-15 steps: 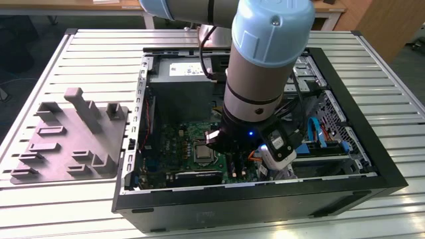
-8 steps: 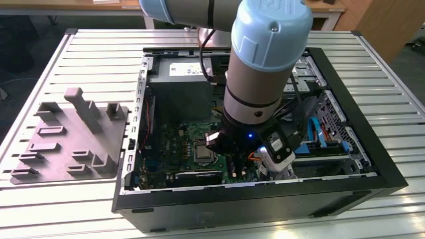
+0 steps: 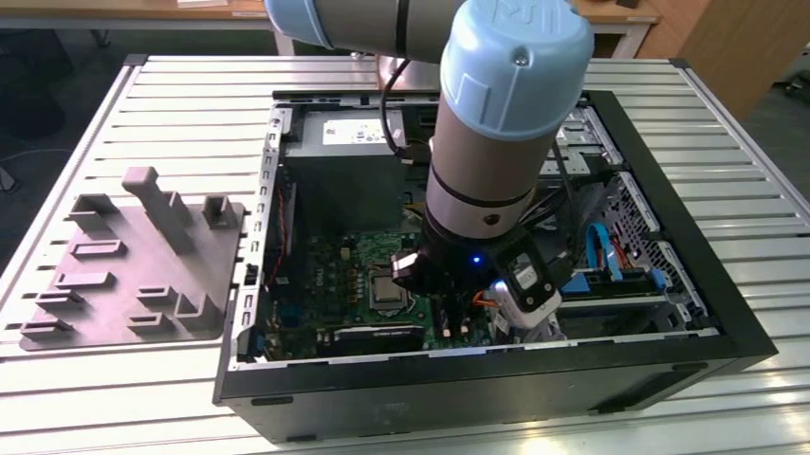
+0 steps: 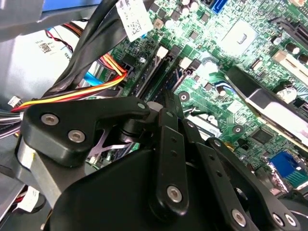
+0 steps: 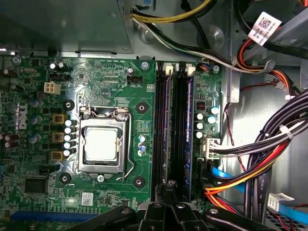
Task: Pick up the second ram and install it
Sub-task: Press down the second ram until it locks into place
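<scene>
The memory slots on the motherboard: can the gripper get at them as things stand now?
Probably yes. In the first wrist view the gripper hangs right over the long black memory slots, with no cable crossing them; the cable bundle lies off to one side. In the exterior view the case lies open on top.

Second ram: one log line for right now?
arm: inside open computer case | gripper: at end of black memory slots, beside processor socket | held item: cannot tell
</scene>
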`<action>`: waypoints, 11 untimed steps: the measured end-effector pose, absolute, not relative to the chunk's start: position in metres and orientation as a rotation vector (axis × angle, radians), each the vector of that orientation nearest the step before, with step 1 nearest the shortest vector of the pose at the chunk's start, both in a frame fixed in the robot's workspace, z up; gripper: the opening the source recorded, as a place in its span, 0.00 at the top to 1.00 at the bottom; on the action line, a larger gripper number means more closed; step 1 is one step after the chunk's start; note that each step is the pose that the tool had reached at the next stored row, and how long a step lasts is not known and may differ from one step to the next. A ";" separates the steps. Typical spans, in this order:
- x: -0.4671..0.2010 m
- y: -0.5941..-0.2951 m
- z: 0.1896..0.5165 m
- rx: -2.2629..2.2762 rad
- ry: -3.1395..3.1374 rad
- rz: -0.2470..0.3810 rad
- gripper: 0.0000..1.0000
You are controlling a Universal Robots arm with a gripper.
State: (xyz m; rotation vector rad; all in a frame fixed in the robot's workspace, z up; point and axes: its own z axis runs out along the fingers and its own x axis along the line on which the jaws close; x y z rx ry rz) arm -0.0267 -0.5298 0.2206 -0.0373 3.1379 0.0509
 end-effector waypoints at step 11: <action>-0.027 -0.530 0.217 -0.037 3.138 0.050 0.90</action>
